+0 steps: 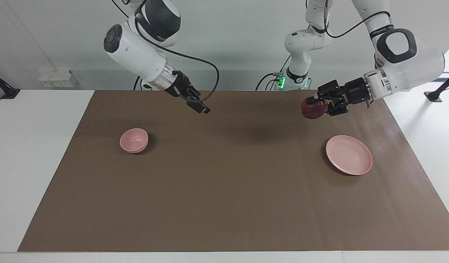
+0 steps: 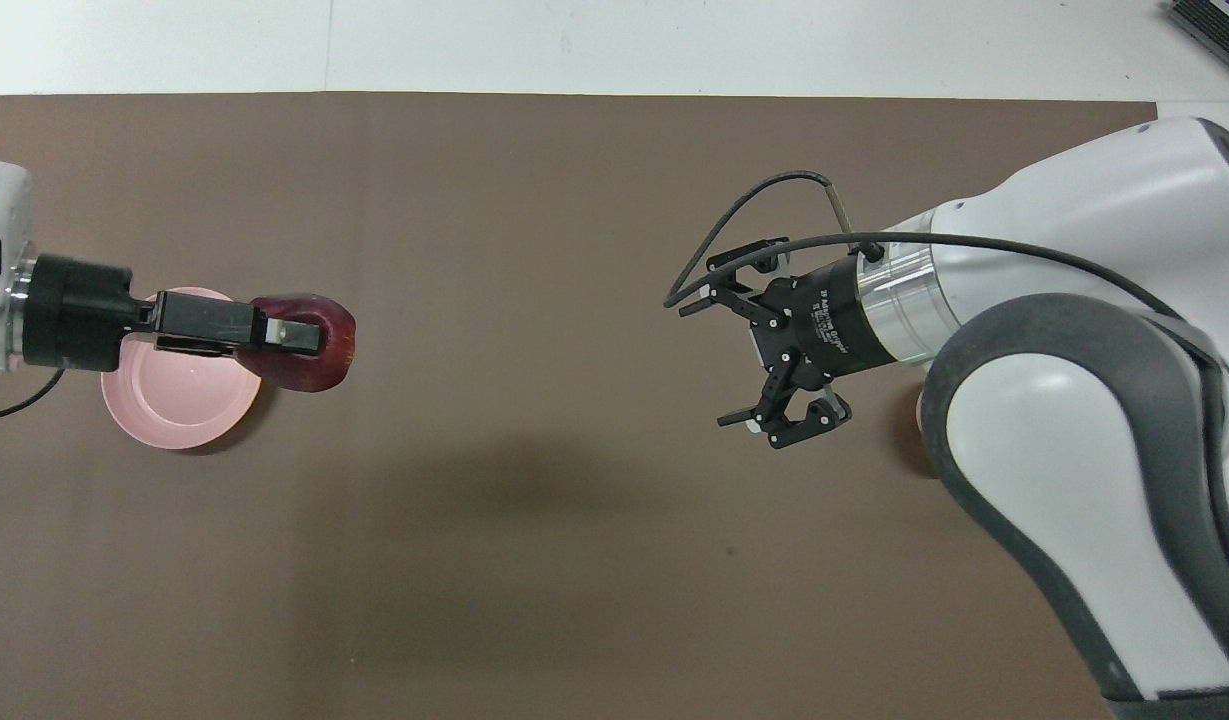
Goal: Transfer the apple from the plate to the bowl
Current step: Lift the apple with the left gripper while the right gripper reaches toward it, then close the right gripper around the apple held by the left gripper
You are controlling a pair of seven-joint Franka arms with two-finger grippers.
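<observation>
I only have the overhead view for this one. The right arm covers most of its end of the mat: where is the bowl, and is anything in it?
Observer: The bowl sits on the mat toward the right arm's end, and it is empty.
Reviewer: Is the apple resting on the plate's edge, or lifted?
Observer: Lifted. The left end effector holds the apple well above the mat, clear of the plate, which is bare.
Reviewer: How high is the right end effector?
Observer: The right end effector hangs high above the mat, not over the bowl.
</observation>
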